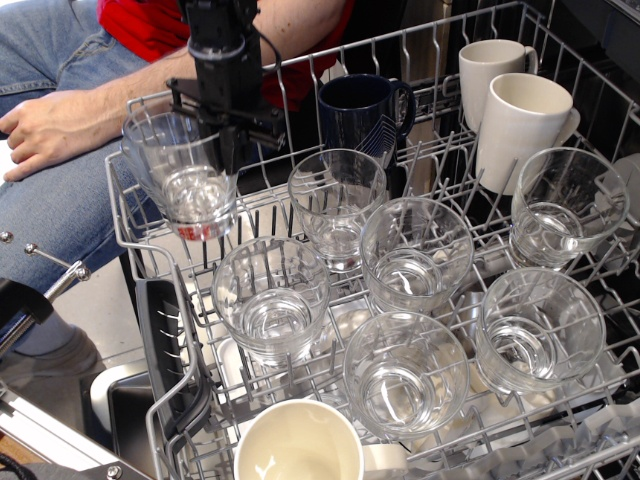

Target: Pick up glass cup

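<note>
My gripper [226,148] is at the back left of the dishwasher rack [127,232], pointing down. It is shut on the right rim of a clear glass cup [186,182] and holds it lifted and slightly tilted above the rack's left corner. The cup has a thick base with a reddish tint under it. Several like glasses stand upright in the rack, the nearest ones at the middle back [337,200] and front left [271,296].
A dark blue mug [362,112] stands just right of the gripper. Two cream mugs [518,125] are at the back right and one [297,446] at the front. A seated person's hand [58,125] and legs are close on the left.
</note>
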Controlling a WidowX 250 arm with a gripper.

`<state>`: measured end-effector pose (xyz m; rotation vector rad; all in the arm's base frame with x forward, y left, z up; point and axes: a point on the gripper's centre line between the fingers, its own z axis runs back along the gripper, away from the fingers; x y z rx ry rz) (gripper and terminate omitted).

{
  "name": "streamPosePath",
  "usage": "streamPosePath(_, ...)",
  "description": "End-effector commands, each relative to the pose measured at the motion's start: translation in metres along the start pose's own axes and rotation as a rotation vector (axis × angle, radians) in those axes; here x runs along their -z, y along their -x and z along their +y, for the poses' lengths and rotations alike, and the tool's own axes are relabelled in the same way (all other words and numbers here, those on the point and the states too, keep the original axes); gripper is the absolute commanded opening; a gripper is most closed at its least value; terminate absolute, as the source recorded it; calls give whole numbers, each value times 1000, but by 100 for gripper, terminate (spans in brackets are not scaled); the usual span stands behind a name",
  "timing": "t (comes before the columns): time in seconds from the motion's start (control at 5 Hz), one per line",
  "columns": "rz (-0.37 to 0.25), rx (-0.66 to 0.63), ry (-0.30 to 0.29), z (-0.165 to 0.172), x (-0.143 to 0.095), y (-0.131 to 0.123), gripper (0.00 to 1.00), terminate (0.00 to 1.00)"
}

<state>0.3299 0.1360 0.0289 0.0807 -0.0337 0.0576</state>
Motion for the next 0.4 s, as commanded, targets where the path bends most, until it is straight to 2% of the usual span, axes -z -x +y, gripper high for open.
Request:
streamPosePath(0.0, -108, 6, -87, 6, -82, -26, 0, 0)
streamPosePath(0.2, -129, 31, -97, 4, -86, -26, 0, 100)
